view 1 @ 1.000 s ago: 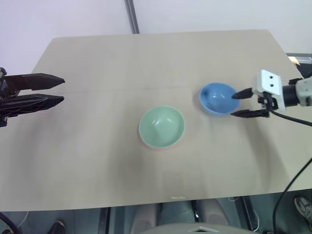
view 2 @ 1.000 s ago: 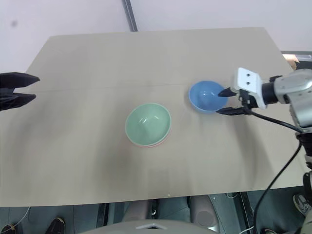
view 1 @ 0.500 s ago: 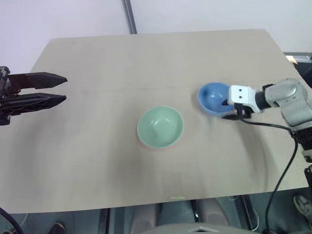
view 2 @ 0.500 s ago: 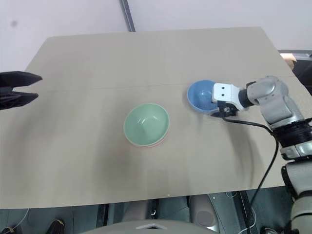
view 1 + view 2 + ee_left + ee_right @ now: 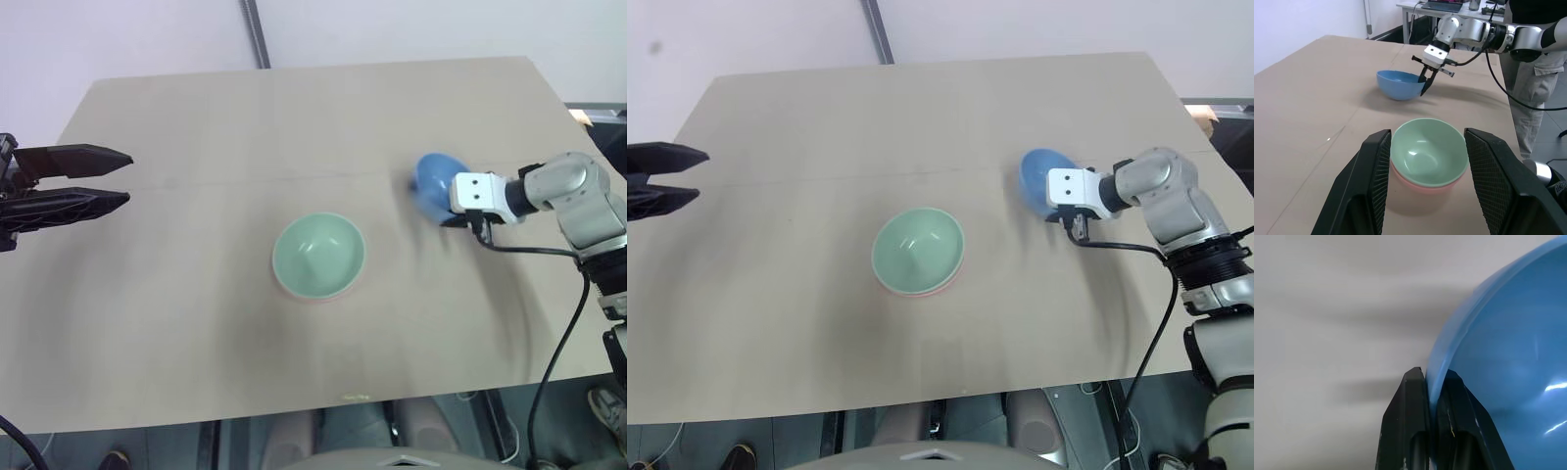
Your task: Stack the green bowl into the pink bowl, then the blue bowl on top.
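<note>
The right gripper (image 5: 1425,84) is pinched tight on the rim of the blue bowl (image 5: 1397,84). One black finger (image 5: 1409,423) is on the outside of the rim and the other is on the inside, with just the thin blue wall between them. The blue bowl sits toward the right side of the bench (image 5: 196,343). From the head views it looks tipped, with its round blue outside showing next to the white block on the wrist. From the left wrist view its bottom looks like it is touching the bench, but I cannot tell for sure.

The green bowl (image 5: 318,257) is near the middle of the bench. It sits inside the pink bowl (image 5: 1422,183). Just a thin pink edge peeks out under the green one. These two bowls stand upright and are well apart from the blue bowl.

The left gripper (image 5: 103,179) hangs over the left edge of the bench. It points across toward the right. Its two black fingers have a gap between them, about half open, and nothing is in that gap. It touches no bowl. In the left wrist view the stacked green and pink bowls show between its two fingers, but farther off on the bench.

A person in light trousers (image 5: 1528,93) stands at the right end of the bench.
</note>
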`<move>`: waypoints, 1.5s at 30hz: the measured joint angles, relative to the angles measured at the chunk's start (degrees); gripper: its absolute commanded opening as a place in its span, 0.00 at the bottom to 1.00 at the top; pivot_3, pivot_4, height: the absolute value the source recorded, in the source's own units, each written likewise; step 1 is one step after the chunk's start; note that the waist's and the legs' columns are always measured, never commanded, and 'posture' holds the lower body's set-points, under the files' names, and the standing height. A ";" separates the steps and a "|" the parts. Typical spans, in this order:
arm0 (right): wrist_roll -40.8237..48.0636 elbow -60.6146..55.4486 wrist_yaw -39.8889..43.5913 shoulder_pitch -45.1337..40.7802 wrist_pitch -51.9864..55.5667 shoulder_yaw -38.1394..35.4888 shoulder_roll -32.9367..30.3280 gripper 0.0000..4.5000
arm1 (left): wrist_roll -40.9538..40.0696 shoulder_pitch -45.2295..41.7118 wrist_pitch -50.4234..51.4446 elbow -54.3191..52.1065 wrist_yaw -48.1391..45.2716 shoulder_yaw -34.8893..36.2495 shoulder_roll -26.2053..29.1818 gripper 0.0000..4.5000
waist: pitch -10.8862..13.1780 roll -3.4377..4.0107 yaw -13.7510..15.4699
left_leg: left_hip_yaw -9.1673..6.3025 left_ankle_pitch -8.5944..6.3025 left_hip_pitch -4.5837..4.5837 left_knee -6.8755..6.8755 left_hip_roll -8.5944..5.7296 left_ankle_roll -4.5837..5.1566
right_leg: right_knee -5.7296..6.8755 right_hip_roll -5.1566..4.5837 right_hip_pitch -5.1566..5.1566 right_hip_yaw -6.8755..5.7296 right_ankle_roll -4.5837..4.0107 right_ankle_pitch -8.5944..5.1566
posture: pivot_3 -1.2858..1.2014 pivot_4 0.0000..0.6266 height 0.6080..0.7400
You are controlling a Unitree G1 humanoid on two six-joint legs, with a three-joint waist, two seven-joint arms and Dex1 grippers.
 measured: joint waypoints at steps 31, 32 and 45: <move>-1.00 -35.05 3.32 -3.88 14.62 11.37 9.07 0.01 | -1.78 20.95 -10.37 4.60 -0.76 4.46 11.85 0.56 | 0.01 -0.10 0.09 | -0.10 -0.04 0.02 -0.05 0.03 0.06 | 0.06 0.02 -0.05 -0.16 -0.01 0.00 | 0.52 0.24 1.00; -1.18 -36.22 3.28 -3.88 15.27 12.17 9.43 0.01 | -2.29 20.84 -10.61 4.84 -0.76 4.28 12.15 0.56 | 0.01 -0.10 0.10 | -0.11 -0.04 0.02 -0.05 0.03 0.06 | 0.06 0.02 -0.05 -0.17 -0.01 0.00 | 0.52 0.24 1.00; -2.78 -35.78 0.78 -7.50 20.23 14.39 14.24 0.57 | -4.72 19.66 -14.05 7.32 -0.76 -0.19 14.12 0.56 | 0.03 -0.14 0.02 | -0.10 -0.03 0.02 -0.07 0.02 0.05 | 0.06 0.00 -0.08 -0.25 -0.01 -0.01 | 0.52 0.24 1.00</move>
